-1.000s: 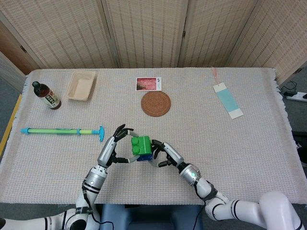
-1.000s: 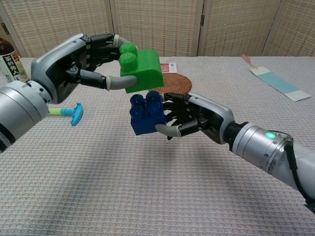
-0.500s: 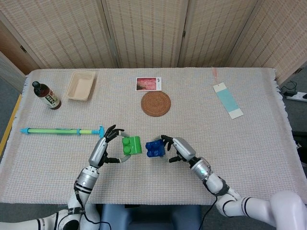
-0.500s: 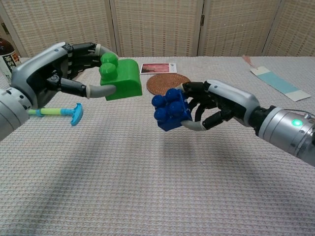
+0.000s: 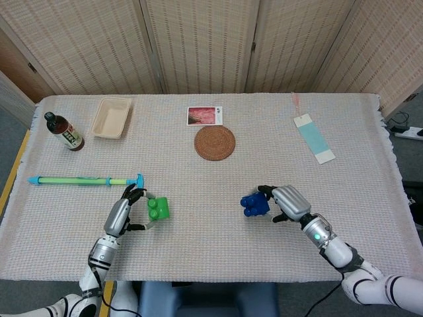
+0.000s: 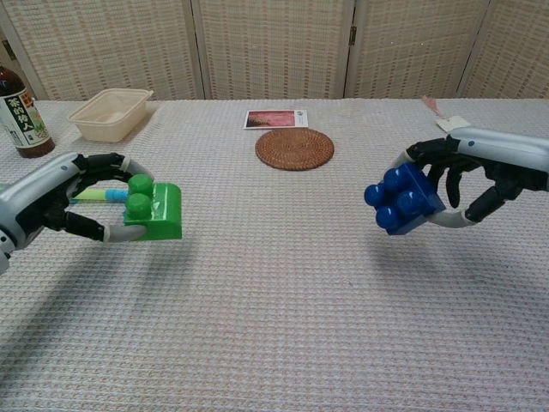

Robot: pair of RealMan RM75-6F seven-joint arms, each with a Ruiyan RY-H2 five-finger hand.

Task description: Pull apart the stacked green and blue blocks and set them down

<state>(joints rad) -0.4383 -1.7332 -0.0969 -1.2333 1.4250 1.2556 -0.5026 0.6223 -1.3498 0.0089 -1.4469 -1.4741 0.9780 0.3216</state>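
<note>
Blocks now well apart: left hand [image 6: 60,206] grips green block [image 6: 154,212], right hand [image 6: 480,176] blue block [image 6: 403,199], fingers clamped; setting down remains.

My head camera looks down at a forward slant from high above the table [image 5: 277,218], taking in the whole cloth-covered top with the folding screen [image 5: 205,43] along its far edge and my forearms entering from the near edge at the bottom. My chest camera sits lower, but well above the tabletop, and faces forward across it toward the same screen, close enough that my left hand [image 6: 60,206] and right hand [image 6: 480,176] fill the frame's sides. Both views share the middle of the table: the round coaster [image 5: 214,142], the photo card [image 5: 204,115], the bottle [image 5: 63,131] and the tray [image 5: 111,117].
</note>
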